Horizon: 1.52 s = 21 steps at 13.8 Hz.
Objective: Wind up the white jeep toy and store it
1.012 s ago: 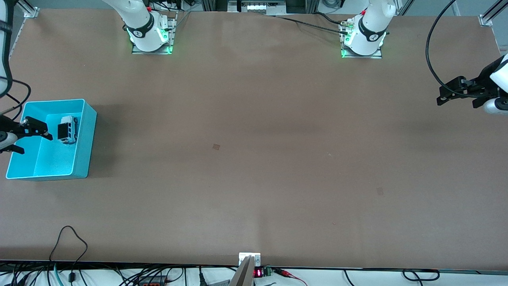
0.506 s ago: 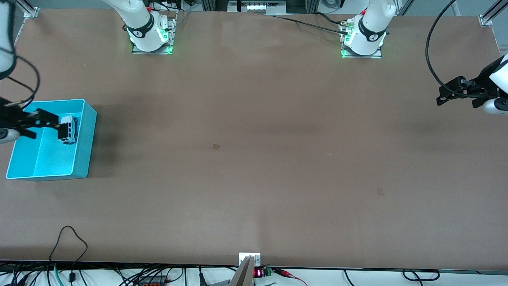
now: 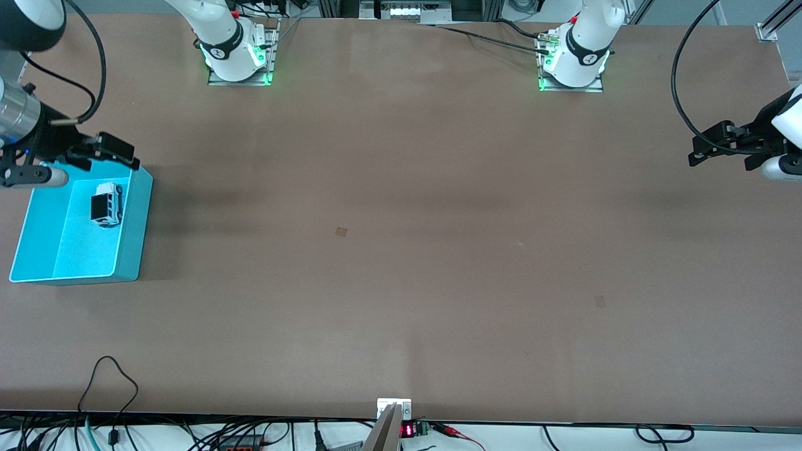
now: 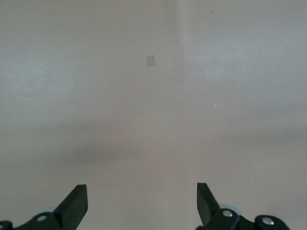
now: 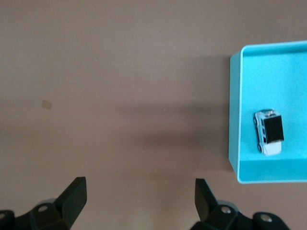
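Inside the turquoise bin (image 3: pixel 135 207) rests the white jeep toy (image 3: pixel 106 203), stored; right gripper (image 3: pixel 106 152) above its rim and left gripper (image 3: pixel 711 149) well apart, both splayed, need only retreat.

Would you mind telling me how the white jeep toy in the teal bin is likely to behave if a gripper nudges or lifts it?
The white jeep toy sits on its wheels, so a nudge along its length would probably roll it across the teal bin floor. It looks rigid and, being much smaller than the right gripper, likely light. Its small boxy body may slip from a grasp.
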Each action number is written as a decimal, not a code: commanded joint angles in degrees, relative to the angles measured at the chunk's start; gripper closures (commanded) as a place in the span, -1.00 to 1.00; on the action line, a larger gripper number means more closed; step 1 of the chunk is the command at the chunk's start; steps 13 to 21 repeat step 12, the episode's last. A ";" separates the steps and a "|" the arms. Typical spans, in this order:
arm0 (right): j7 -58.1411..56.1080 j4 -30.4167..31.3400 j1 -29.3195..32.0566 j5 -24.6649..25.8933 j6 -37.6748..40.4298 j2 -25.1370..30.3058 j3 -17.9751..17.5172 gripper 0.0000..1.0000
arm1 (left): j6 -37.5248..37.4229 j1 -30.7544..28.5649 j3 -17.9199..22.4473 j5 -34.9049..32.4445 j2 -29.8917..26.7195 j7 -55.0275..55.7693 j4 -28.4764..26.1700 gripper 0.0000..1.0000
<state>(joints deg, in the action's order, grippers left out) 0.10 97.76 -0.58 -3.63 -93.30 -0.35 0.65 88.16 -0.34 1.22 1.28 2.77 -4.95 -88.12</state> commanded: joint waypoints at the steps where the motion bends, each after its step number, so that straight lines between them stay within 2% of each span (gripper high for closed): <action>1: 1.04 0.15 1.54 0.99 1.63 1.40 -3.44 -1.00 | -0.89 -0.19 -0.16 -0.05 0.92 -0.15 1.64 -1.00; 3: 4.45 -0.38 1.63 2.83 1.63 2.28 -4.34 -1.00 | -0.89 -0.19 -0.16 -0.13 1.01 -0.15 1.64 -1.00; 5: 6.39 -0.12 0.14 7.04 1.11 3.42 -5.65 -1.00 | -0.89 -0.19 -0.16 -0.05 1.01 -0.15 1.64 -1.00; 8: 7.01 -0.21 0.05 6.62 -2.05 3.52 -5.66 -1.00 | -0.89 -0.19 -0.16 -0.13 1.01 -0.15 1.64 -1.00; 12: 5.97 -0.55 0.66 2.84 -2.59 2.99 -4.86 -1.00 | -0.97 -0.28 0.01 -0.05 0.92 0.20 1.64 -1.00; 21: 5.97 -0.55 0.66 2.84 -2.59 2.99 -4.86 -1.00 | -0.97 -0.28 0.01 -0.05 0.92 0.20 1.64 -1.00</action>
